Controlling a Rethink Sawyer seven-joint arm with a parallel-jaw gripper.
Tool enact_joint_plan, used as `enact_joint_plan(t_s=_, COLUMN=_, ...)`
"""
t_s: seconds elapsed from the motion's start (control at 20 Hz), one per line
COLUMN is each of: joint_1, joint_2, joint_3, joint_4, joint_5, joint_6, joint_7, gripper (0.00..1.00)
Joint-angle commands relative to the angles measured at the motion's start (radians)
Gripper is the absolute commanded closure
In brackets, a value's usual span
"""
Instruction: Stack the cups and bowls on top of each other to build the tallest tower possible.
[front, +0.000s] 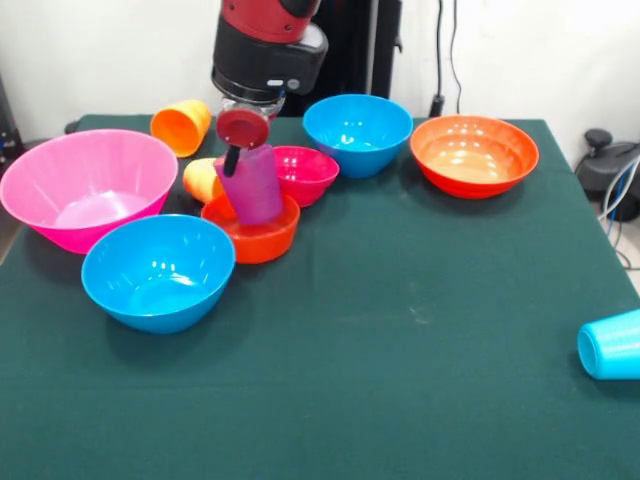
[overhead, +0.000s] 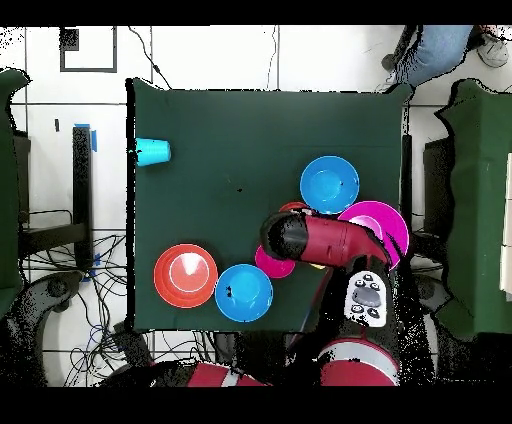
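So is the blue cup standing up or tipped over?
Tipped over. The blue cup lies on its side near the table edge, far from the bowls.

Front view: set across the dark green cloth-covered tabletop (front: 420, 330), facing the red and black robot arm (front: 268, 45), angled down, fairly near, far edge at top. Overhead view: hung high above, looking straight down, robot base at bottom, whole tabletop (overhead: 240, 130) plus surrounding floor taken in. Shared by both: the tabletop, the arm (overhead: 325, 240), the lone light blue plastic tumbler (front: 610, 345) (overhead: 153, 152).
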Motion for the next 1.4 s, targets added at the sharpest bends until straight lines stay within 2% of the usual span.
enact_joint_plan(t_s=0.05, joint_1=-0.022, joint_2=0.027, joint_3=0.079, joint_4=0.076, joint_5=0.023, joint_6=0.088, joint_7=-0.036, gripper=1.0)
enact_joint_plan(t_s=0.25, joint_1=-0.027, joint_2=0.047, joint_3=0.082, joint_4=0.074, joint_5=0.024, joint_6=0.065, joint_7=-0.027, gripper=1.0)
enact_joint_plan(t_s=0.35, joint_1=-0.024, joint_2=0.091, joint_3=0.076, joint_4=0.041, joint_5=0.025, joint_6=0.045, joint_7=-0.009, gripper=1.0)
enact_joint_plan(t_s=0.65, joint_1=0.018, joint_2=0.265, joint_3=0.03, joint_4=-0.152, joint_5=0.04, joint_6=0.09, joint_7=0.036, gripper=1.0)
enact_joint_plan(t_s=0.8, joint_1=0.019, joint_2=0.314, joint_3=0.026, joint_4=-0.237, joint_5=0.051, joint_6=0.165, joint_7=0.019, gripper=1.0)
enact_joint_plan(t_s=1.0, joint_1=0.023, joint_2=0.383, joint_3=0.022, joint_4=-0.351, joint_5=0.058, joint_6=0.178, joint_7=0.019, gripper=1.0)
enact_joint_plan(t_s=1.2, joint_1=0.048, joint_2=0.406, joint_3=-0.018, joint_4=-0.404, joint_5=0.055, joint_6=0.17, joint_7=0.053, gripper=1.0)
enact_joint_plan(t_s=1.4, joint_1=0.069, joint_2=0.371, joint_3=-0.042, joint_4=-0.396, joint_5=0.066, joint_6=0.185, joint_7=0.069, gripper=1.0)
